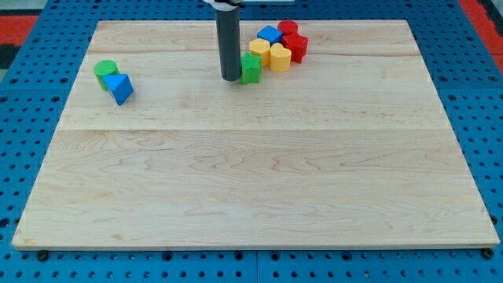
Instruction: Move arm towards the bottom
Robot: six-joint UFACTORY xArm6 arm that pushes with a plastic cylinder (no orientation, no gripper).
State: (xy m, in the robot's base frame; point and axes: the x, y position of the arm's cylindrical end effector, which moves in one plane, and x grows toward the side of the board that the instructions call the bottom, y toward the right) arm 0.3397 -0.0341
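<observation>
My tip (230, 78) rests on the board near the view's top, just left of a green block (251, 68) and touching or almost touching it. That green block is the left end of a tight cluster: a yellow block (260, 49), a yellow heart-shaped block (280, 56), a blue block (269, 34), a red round block (288, 28) and a red block (296, 46). Far to the view's left sit a green cylinder (105, 71) and a blue triangular block (120, 88), touching each other.
The wooden board (251, 181) lies on a blue pegboard surface (23, 118). The rod's upper part (228, 31) rises out of the view's top.
</observation>
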